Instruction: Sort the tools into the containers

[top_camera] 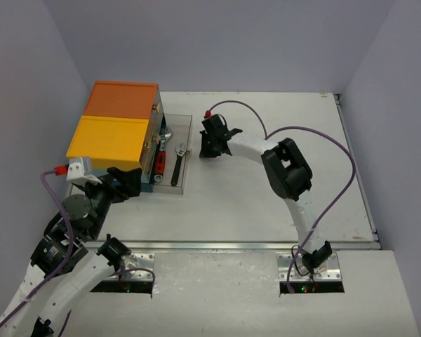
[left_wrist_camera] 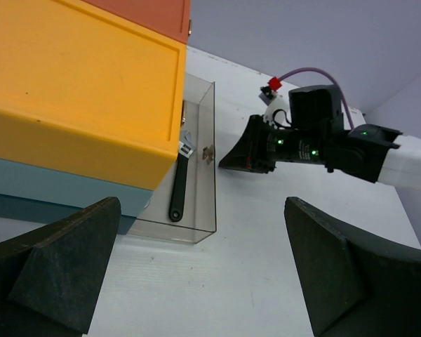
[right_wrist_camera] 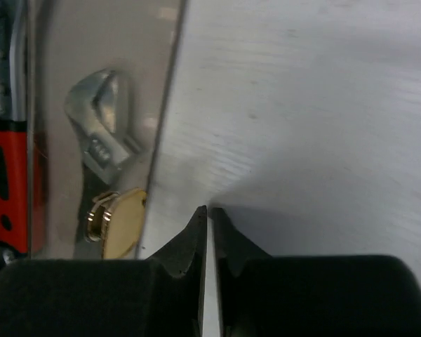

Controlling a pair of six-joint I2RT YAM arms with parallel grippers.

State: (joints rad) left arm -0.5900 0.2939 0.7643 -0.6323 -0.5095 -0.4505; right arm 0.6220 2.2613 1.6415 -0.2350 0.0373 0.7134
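Gripper, right: closed, empty

top view: light even and diffuse from overhead, moderately bright. table pale, no hard glare; soft shadows only under the right arm and beside the teal box unit. focus sharp; walls lean slightly at the edges. left wrist view: left gripper fingers dark, detail lost; clear drawer carries faint reflections. right wrist view: soft overall; right gripper fingertips blurred, grey shadow on the table ahead; wrench hazy behind sheen.
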